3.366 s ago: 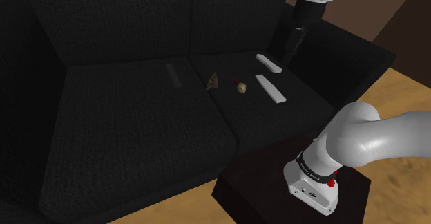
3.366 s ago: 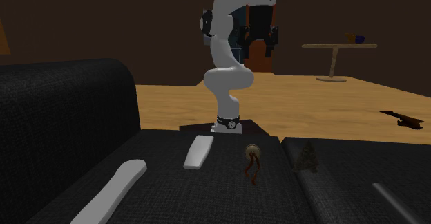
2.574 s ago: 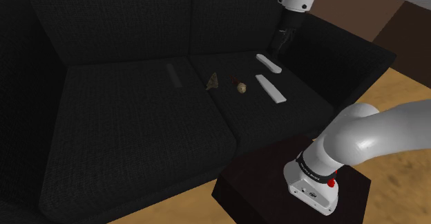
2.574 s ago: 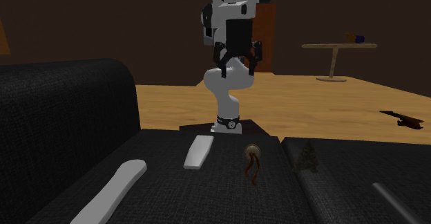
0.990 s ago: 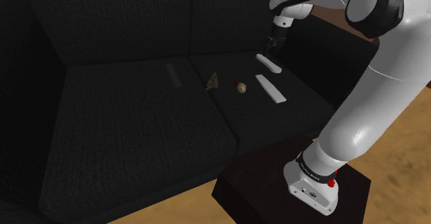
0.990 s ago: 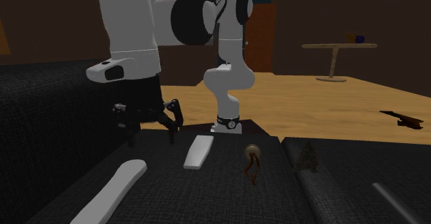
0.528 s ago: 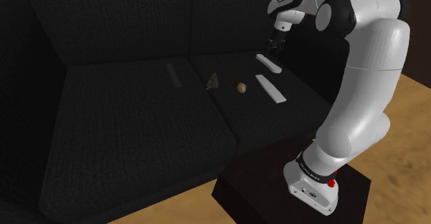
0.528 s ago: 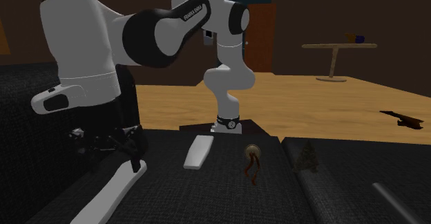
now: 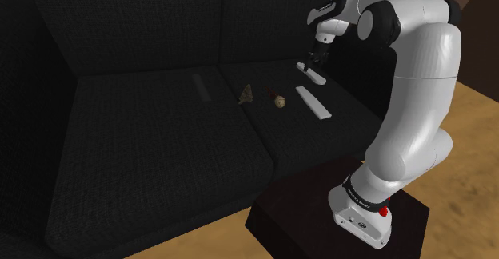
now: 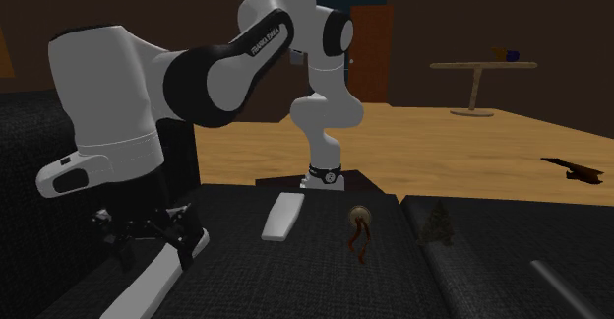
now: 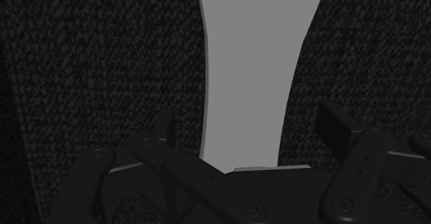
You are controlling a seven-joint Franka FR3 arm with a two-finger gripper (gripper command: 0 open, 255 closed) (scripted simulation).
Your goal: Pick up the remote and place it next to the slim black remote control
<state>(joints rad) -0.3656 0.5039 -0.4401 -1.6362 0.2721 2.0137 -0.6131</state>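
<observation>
Reaching across the black sofa (image 9: pixel 144 145), the white arm (image 9: pixel 420 81) is holding its jaws low over a white remote (image 9: pixel 317 78) (image 10: pixel 148 292) that is lying on the seat cushion beside the armrest. The jaws are standing apart, one finger (image 11: pixel 164 129) on each side of the remote (image 11: pixel 252 70), neither touching it. A second white remote (image 9: pixel 313 104) is lying nearby; the slim black remote (image 9: pixel 201 87) is lying well apart on the next cushion.

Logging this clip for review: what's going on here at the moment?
The white arm's black gripper is down over the long white remote near the armrest of the black fabric sofa, fingers open on either side, not gripping. The slim black remote lies apart on the other cushion. Nothing lifted yet.
</observation>
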